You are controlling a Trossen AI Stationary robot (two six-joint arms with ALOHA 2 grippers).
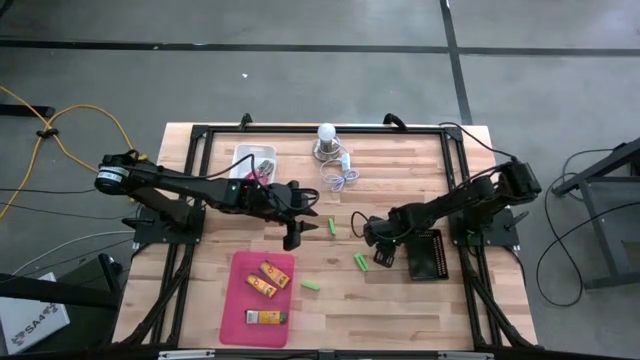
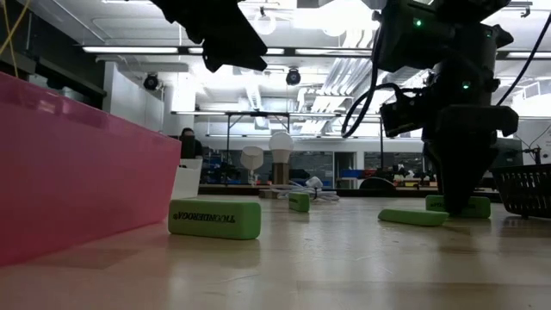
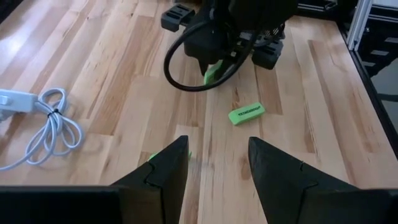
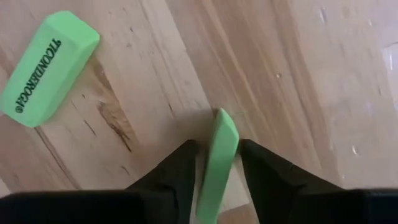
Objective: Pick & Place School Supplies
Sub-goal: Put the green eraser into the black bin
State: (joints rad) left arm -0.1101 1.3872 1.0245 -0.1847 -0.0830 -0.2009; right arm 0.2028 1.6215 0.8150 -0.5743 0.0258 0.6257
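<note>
Green eraser (image 4: 217, 163) on edge between right gripper (image 4: 219, 165) fingers, pressed against table (image 4: 298, 74).

Grey concrete floor (image 1: 300, 80) — fluorescent ceiling lights (image 2: 138, 50) beyond.

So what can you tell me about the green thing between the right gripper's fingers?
The green eraser is a small bright green block with rounded corners, rubbery-looking. It stands on its thin edge on the wooden table, between the dark fingers of the right gripper. In the high view it sits right of the table's middle, beside another green eraser that lies flat with black lettering.
</note>
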